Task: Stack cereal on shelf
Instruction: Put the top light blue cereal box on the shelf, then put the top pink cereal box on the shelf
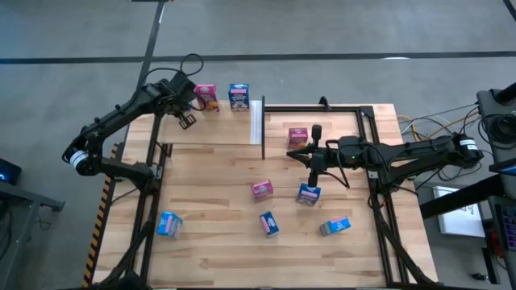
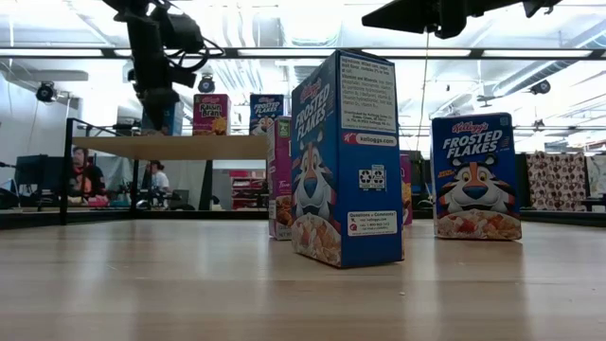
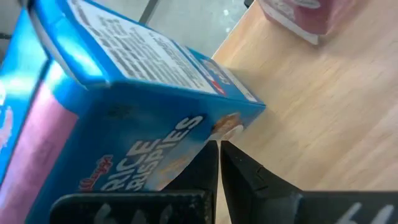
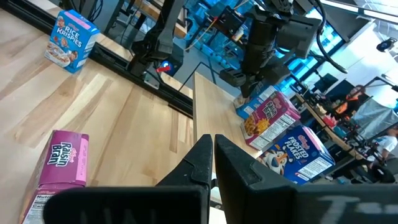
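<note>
Two arms over table. Left gripper (image 1: pixel 186 120) reaches across shelf (image 1: pixel 211 127), fingers pressed together, empty, beside pink cereal box (image 1: pixel 206 97) and blue box (image 1: pixel 239 97) standing there. Right gripper (image 1: pixel 314 158) stretched toward table middle, fingers together, empty, above blue box (image 1: pixel 308 194). Other boxes scattered on tabletop (image 1: pixel 218 250).

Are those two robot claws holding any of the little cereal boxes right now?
No. The left gripper and right gripper both have shut jaws, gripping nothing.
</note>
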### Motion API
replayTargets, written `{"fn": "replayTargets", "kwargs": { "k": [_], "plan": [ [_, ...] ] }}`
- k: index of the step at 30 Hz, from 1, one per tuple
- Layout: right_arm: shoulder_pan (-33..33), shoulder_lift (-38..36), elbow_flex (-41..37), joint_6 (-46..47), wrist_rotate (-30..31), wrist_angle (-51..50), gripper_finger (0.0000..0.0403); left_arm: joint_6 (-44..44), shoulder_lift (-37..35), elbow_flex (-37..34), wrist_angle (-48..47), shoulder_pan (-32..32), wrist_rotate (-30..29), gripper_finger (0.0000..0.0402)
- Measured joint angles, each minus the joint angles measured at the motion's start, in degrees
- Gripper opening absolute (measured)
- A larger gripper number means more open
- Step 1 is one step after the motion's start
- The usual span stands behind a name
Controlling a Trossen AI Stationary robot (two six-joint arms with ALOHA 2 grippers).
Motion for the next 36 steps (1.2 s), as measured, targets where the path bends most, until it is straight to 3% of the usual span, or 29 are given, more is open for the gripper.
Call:
{"fn": "replayTargets", "kwargs": {
  "k": [22,25,32,36],
  "plan": [
    [0.0,0.0,0.0,0.0,0.0,0.0,0.0009,-0.8,-0.2,0.1,-1.0,0.0,0.4,0.0000],
    [0.0,0.0,0.0,0.3,0.0,0.0,0.0009,-2.9,-0.5,1.7,-3.9,-0.2,4.0,0.0000],
    [0.0,0.0,0.0,1.9,0.0,0.1,0.0009,-6.7,-5.2,2.5,-2.9,-2.5,23.3,0.0000],
    [0.0,0.0,0.0,4.5,0.0,0.4,0.0009,-9.0,-10.0,0.1,1.0,-6.1,25.8,0.0000]
  ]
}}
